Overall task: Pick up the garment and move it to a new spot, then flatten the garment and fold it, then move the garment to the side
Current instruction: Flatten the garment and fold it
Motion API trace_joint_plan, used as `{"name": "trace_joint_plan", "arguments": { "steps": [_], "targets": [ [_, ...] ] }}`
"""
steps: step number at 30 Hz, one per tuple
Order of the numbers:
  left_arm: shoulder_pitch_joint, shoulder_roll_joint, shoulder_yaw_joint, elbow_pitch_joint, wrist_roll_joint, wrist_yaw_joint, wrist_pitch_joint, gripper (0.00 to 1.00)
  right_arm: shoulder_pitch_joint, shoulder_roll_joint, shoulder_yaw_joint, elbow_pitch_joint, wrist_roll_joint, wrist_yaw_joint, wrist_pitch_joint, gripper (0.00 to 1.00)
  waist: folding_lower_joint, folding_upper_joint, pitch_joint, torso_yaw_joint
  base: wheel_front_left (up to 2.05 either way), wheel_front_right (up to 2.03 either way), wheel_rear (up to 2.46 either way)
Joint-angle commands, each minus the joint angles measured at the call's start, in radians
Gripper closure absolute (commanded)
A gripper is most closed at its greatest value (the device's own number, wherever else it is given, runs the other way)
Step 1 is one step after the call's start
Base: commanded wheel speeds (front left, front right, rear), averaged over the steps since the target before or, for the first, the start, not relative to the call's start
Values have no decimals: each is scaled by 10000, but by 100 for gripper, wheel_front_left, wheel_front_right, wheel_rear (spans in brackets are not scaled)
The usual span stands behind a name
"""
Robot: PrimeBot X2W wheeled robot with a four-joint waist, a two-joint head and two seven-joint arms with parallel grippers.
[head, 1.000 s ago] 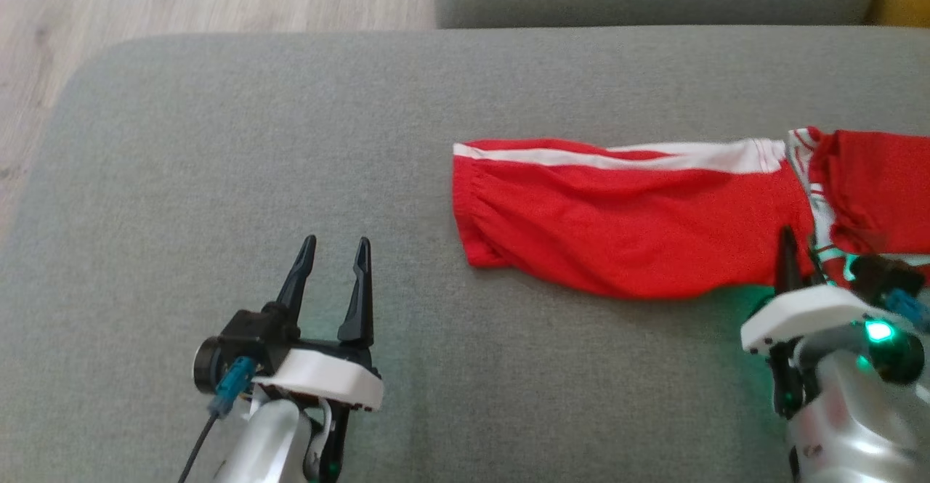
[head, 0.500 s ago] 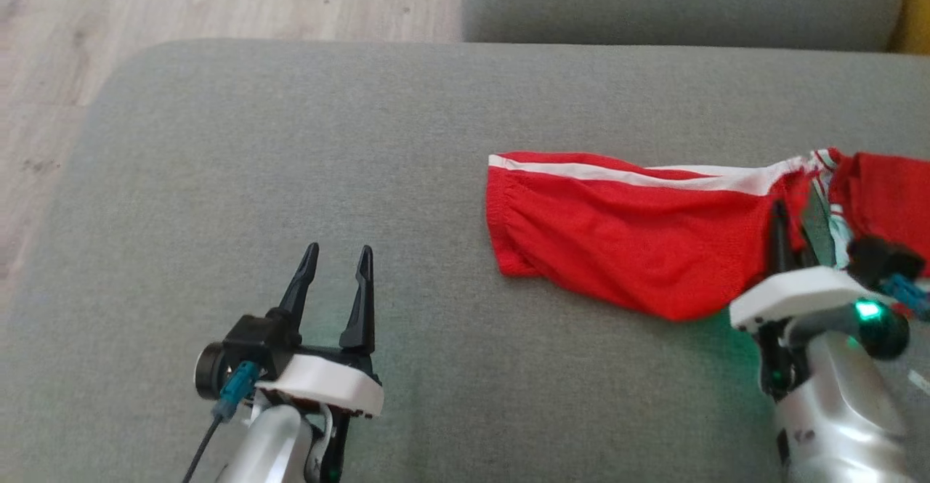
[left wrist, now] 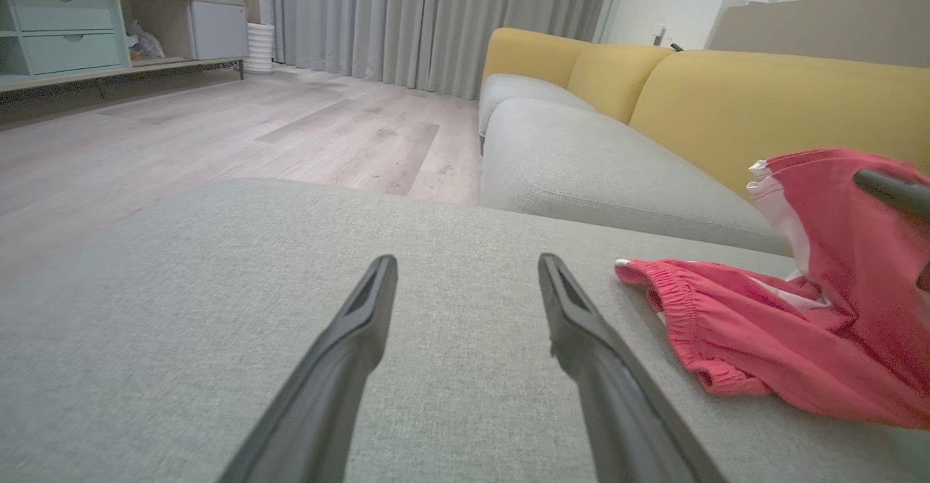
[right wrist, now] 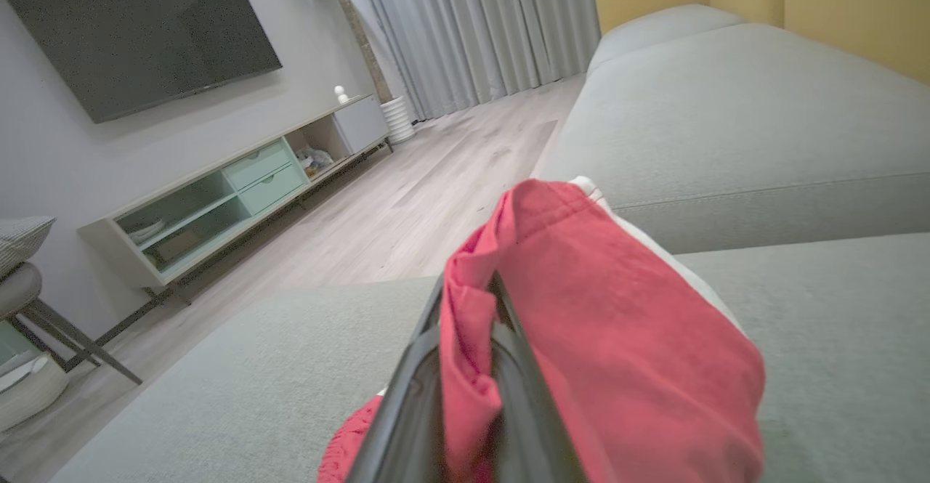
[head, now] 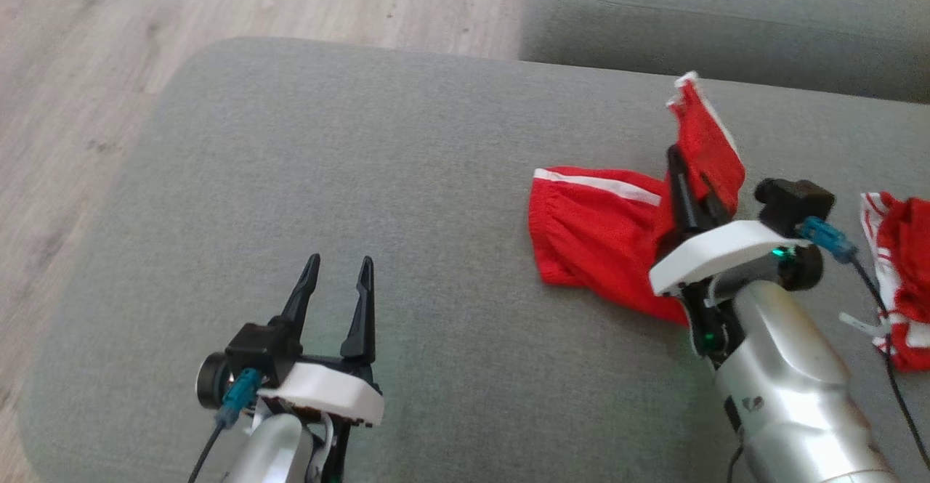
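One grey cushion [head: 436, 141], red garment [head: 596, 232], wooden floor [head: 218, 3]

Those red shorts [head: 596, 236] are thin matt cloth. The grey sofa seat [head: 363, 178] is coarse woven fabric; the floor [head: 218, 3], pale matt wood.

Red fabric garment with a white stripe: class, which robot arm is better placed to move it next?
Right. The right pincer is shut on the red fabric garment, one end lifted off the grey sofa cushion; the left pincer stands open, apart from it.
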Motion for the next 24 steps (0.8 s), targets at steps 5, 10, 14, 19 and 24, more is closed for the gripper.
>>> {"name": "trace_joint_plan", "arguments": {
  "steps": [5, 10, 14, 19, 24],
  "targets": [
    [-285, 81, 270, -267, -86, -10, -51, 0, -556, 60, 1202, 4, 402, -9, -137, 100, 0, 0, -34, 401, 0, 0, 0],
    [-267, 81, 215, -269, -135, 11, -51, 0, -609, 60, 2465, 400, 752, -9, -137, 100, 0, 0, 69, 612, 0, 0, 0],
    [-306, 81, 187, -306, -175, 26, -51, 0, -731, 60, 3246, 757, 755, -9, -137, 100, 0, 0, 204, 674, 0, 0, 0],
    [-405, 81, 108, -352, -274, 58, -51, 0, -987, 60, 3999, 1232, 733, -9, -108, 100, 0, 0, 398, 679, 0, 0, 0],
    [-483, 81, 116, -507, -315, 133, -51, 0, -1210, 60, 4692, 1650, 420, -9, 94, 0, 0, 0, 528, 584, 0, 0, 0]
  ]
}}
